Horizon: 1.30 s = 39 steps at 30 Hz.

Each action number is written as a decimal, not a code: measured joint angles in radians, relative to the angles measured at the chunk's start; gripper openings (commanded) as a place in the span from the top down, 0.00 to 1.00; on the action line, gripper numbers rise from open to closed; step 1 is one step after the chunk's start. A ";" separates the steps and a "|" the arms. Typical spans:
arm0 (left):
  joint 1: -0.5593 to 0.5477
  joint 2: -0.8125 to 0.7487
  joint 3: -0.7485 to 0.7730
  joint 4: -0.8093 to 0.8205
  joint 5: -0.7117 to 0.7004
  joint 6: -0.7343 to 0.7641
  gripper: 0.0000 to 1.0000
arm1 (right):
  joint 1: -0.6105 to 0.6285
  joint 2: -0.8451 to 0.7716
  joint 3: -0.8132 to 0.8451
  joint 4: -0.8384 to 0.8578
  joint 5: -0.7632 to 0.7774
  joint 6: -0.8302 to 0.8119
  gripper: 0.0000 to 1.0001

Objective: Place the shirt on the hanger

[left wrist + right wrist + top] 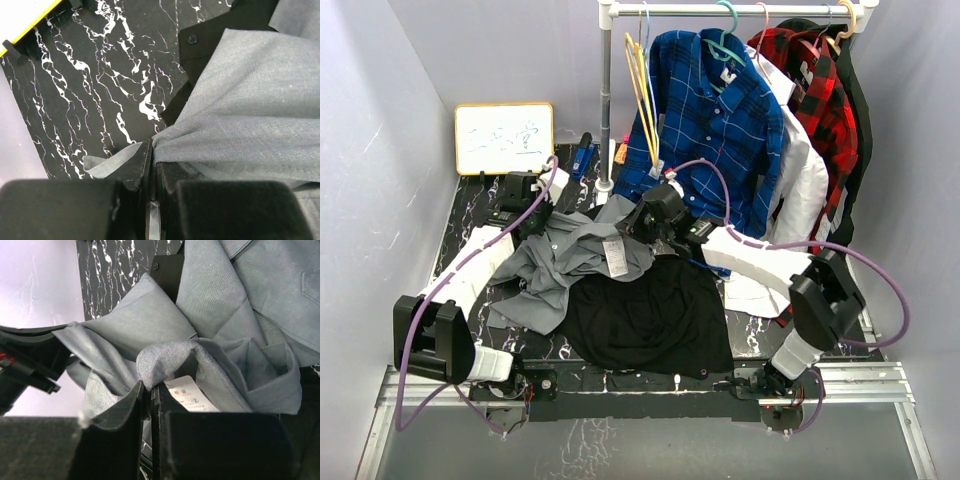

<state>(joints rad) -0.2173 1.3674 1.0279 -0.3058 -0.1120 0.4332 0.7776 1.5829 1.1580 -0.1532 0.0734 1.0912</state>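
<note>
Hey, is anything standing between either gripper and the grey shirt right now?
Nothing visible does. The left gripper is shut on an edge fold of the grey shirt, and the right gripper is shut on fabric beside its white label. The black cloth lies under the shirt, not between it and either gripper.

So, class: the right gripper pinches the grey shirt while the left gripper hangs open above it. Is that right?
No. The left gripper is not open above it: it is shut on a fold of the shirt, as the left wrist view shows. The right gripper does pinch the shirt.
</note>
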 measured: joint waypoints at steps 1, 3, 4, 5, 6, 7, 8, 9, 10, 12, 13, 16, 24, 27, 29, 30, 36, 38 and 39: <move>0.005 0.001 0.000 0.006 0.000 -0.008 1.00 | -0.009 0.026 0.015 0.001 -0.014 0.011 0.58; 0.014 0.001 0.000 0.018 -0.003 -0.031 1.00 | -0.021 0.079 0.039 0.011 -0.050 0.026 0.17; 0.018 0.001 0.000 0.020 -0.004 -0.044 1.00 | -0.027 0.108 0.054 0.019 -0.074 0.027 0.12; 0.020 0.003 0.000 0.020 -0.004 -0.058 1.00 | -0.031 0.140 0.071 0.027 -0.100 0.024 0.03; 0.021 0.007 0.001 0.019 -0.003 -0.071 1.00 | -0.034 0.169 0.089 0.033 -0.124 0.013 0.02; 0.023 0.014 0.004 0.016 -0.003 -0.081 1.00 | -0.034 0.191 0.103 0.043 -0.147 0.005 0.02; 0.024 0.023 0.010 0.009 -0.003 -0.092 1.00 | -0.034 0.202 0.109 0.053 -0.165 -0.010 0.02; 0.024 0.035 0.019 0.000 -0.003 -0.101 1.00 | -0.032 0.203 0.109 0.060 -0.181 -0.027 0.02; 0.024 0.046 0.031 -0.010 -0.003 -0.108 1.00 | -0.032 0.193 0.107 0.068 -0.193 -0.047 0.02; 0.025 0.070 0.061 -0.028 -0.004 -0.121 1.00 | -0.031 0.151 0.089 0.090 -0.206 -0.091 0.02; 0.024 0.082 0.077 -0.036 -0.008 -0.127 1.00 | -0.030 0.112 0.065 0.103 -0.207 -0.115 0.01; 0.025 0.117 0.124 -0.042 -0.031 -0.137 1.00 | -0.027 -0.043 -0.028 0.113 -0.206 -0.168 0.02; 0.028 0.230 0.175 -0.024 -0.092 -0.138 1.00 | -0.025 -0.375 -0.202 0.081 -0.195 -0.267 0.02; 0.031 0.265 0.190 -0.025 -0.098 -0.139 1.00 | -0.020 -0.432 -0.223 0.014 -0.187 -0.311 0.02; 0.032 0.280 0.201 -0.026 -0.098 -0.142 0.98 | -0.018 -0.465 -0.220 -0.030 -0.173 -0.352 0.02; 0.032 0.281 0.204 -0.029 -0.097 -0.145 0.94 | -0.018 -0.482 -0.211 -0.058 -0.160 -0.374 0.02; 0.032 0.280 0.237 -0.058 -0.093 -0.155 0.14 | -0.019 -0.436 0.129 -0.259 -0.014 -0.507 0.10; 0.032 0.280 0.251 -0.070 -0.092 -0.159 0.09 | -0.026 -0.369 0.307 -0.285 0.056 -0.555 0.19; 0.032 0.280 0.261 -0.079 -0.093 -0.164 0.08 | -0.036 -0.339 0.375 -0.288 0.080 -0.575 0.26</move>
<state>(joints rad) -0.1852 1.6470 1.2888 -0.3847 -0.2054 0.2695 0.7418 1.2442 1.5333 -0.4408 0.1539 0.5159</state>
